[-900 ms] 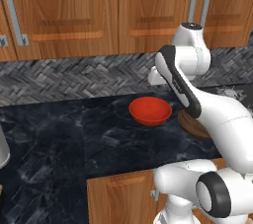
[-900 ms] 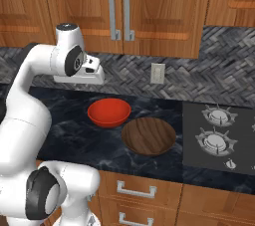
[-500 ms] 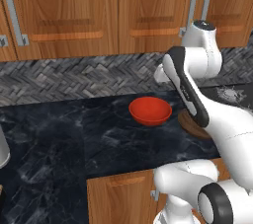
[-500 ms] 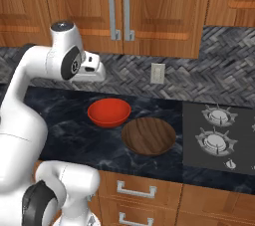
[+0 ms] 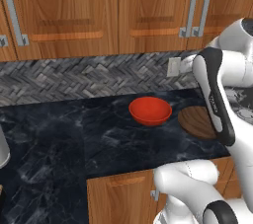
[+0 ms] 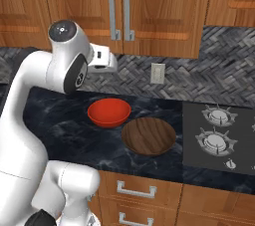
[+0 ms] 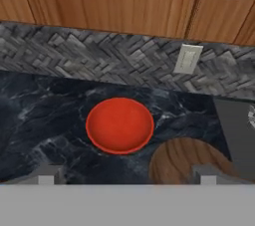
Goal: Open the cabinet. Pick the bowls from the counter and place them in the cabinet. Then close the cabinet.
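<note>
From the left base view, the red bowl (image 5: 150, 110) sits on the black marble counter (image 5: 59, 139), with the wooden bowl (image 5: 196, 121) just beside it, partly behind the arm. The right base view adds a gas hob (image 6: 219, 135) further right and the closed cabinet (image 6: 149, 6) above. In the hand view the gripper (image 7: 124, 177) gapes wide, empty, above both bowls. The arm has risen higher than half a second earlier.

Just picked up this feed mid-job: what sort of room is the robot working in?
A kitchen, by the look of it: wood wall cabinet over a black marble counter, a gas hob to one side, and two bowls, red bowl and brown bowl.
</note>
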Robot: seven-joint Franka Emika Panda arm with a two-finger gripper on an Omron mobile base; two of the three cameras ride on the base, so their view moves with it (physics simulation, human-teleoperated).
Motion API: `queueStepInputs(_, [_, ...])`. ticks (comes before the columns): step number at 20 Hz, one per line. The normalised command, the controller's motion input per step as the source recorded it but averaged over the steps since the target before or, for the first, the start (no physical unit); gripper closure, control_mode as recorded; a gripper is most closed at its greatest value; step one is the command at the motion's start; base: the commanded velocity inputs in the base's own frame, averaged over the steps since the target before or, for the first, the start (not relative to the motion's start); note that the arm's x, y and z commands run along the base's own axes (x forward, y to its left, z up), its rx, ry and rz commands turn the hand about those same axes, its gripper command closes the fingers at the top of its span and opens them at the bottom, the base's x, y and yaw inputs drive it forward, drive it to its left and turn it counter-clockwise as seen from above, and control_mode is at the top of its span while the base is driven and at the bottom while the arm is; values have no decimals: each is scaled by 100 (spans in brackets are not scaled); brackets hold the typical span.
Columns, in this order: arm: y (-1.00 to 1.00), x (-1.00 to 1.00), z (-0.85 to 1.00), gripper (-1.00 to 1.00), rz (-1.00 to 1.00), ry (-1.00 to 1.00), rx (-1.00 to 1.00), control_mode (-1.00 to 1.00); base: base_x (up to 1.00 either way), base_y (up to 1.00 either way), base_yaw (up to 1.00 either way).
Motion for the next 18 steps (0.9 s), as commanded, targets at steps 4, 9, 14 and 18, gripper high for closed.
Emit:
queueStepInputs(4, [-34, -3, 49, -100, 0, -16, 1, -100, 0, 0, 0])
queueStepInputs(9, [-34, 0, 48, -100, 0, -5, 2, -100, 0, 0, 0])
queueStepInputs(14, [-24, 0, 50, -100, 0, 2, 2, -100, 0, 0, 0])
queueStepInputs(18, [-6, 0, 50, -100, -2, 0, 0, -100, 0, 0, 0])
